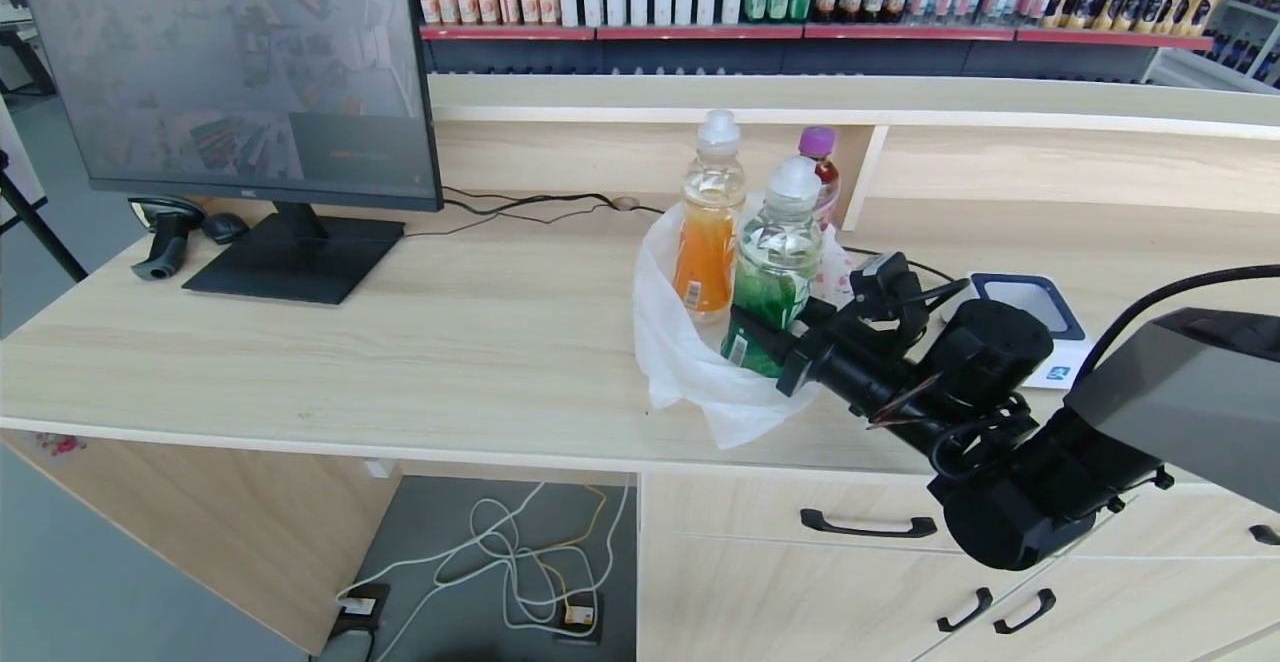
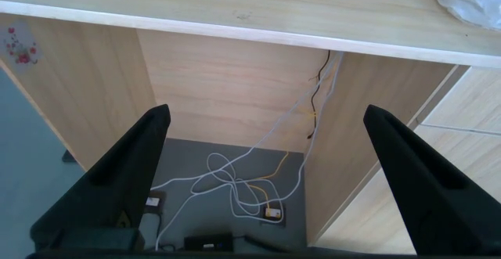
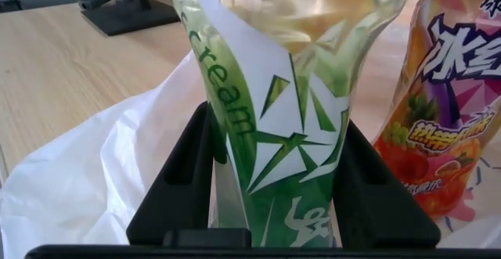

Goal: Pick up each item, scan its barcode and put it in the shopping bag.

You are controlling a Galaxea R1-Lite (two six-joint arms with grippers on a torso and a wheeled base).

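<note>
A: Right gripper [image 1: 768, 338] pinching the green bottle [image 1: 778, 262] low on its label, one finger on each side. The bottle is upright at the mouth of the shopping bag [image 1: 690, 367], on the tabletop [image 1: 450, 332] near the front edge. Can't tell if its base is seated.

B: Left?

A: Left gripper [image 2: 266, 112] spread wide with nothing in it, down in front of the tabletop edge.

B: Risks?

A: Letting go before the base is down. The bottle is tall and the bag is limp, so it gets no side support and would likely tip. The orange bottle [image 1: 708, 232] is just beside it and would go over too. Also, bag film lies against the fingers [image 3: 184, 177]. Pulling back could snag it and drag the bag toward the edge.

B: Count?

A: Three bottles: one green, one orange, one purple-capped [image 1: 820, 154] behind. One bag. One handheld scanner [image 1: 165, 242] by the monitor [image 1: 230, 62], and one flat scanner pad [image 1: 1030, 300] behind the right arm.
</note>
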